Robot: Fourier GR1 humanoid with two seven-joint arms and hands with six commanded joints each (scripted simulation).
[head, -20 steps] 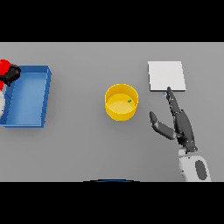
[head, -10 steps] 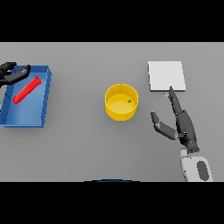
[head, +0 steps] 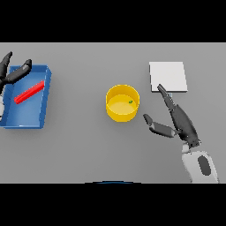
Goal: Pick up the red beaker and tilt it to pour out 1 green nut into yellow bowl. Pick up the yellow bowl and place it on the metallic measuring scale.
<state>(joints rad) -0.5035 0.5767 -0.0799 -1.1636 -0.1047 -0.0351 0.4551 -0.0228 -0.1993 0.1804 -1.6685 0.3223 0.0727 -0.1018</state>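
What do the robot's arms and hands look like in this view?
The right hand is dark grey with slim fingers and a thumb, mounted on a white forearm segment bearing a dark oval inset. The left hand shows only dark fingers at the frame edge. No cables visible.

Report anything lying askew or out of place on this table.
The red beaker lies on its side, slanted, inside the blue tray at the left, below the open left hand. One green nut sits in the yellow bowl. Nothing looks spilled.
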